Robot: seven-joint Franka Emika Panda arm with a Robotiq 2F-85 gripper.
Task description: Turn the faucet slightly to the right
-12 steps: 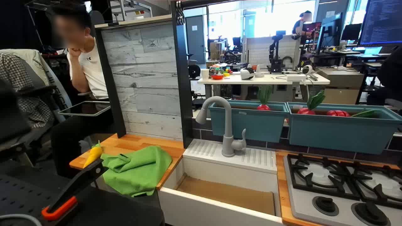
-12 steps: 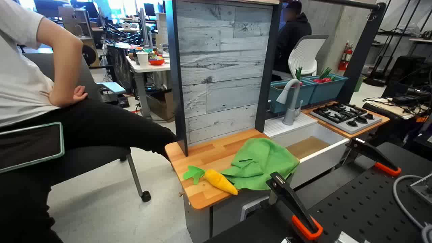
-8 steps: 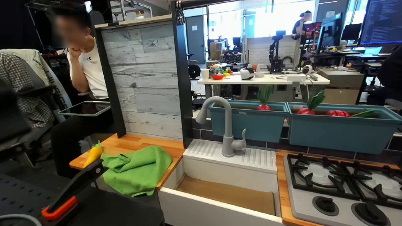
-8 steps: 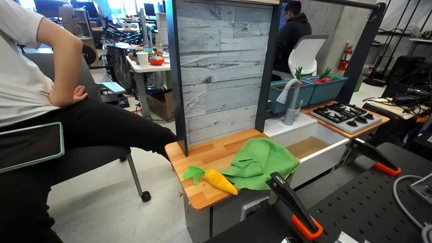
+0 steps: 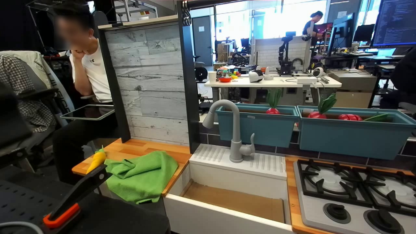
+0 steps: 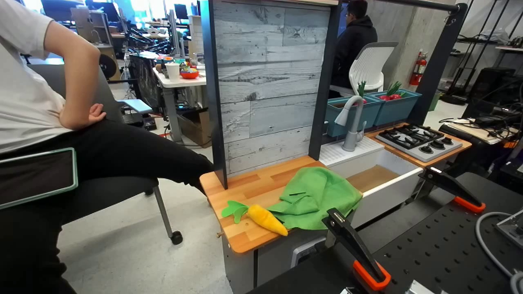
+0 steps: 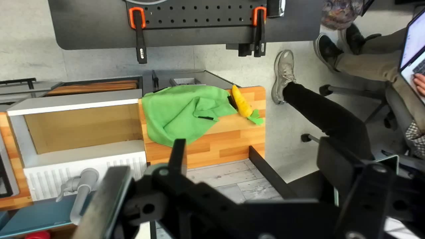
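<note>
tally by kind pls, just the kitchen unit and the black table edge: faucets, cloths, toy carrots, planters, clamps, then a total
Faucet: 1
Green cloth: 1
Yellow toy carrot: 1
Teal planters: 2
Black clamps with orange ends: 2
Total: 7

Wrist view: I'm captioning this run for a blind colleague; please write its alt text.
A grey gooseneck faucet, seen from above, stands on a white sink's ledge at lower left; a robot's end effector, open and holding nothing, spans the lower foreground. A green cloth and a yellow toy carrot lie on the wooden countertop mid-frame.
</note>
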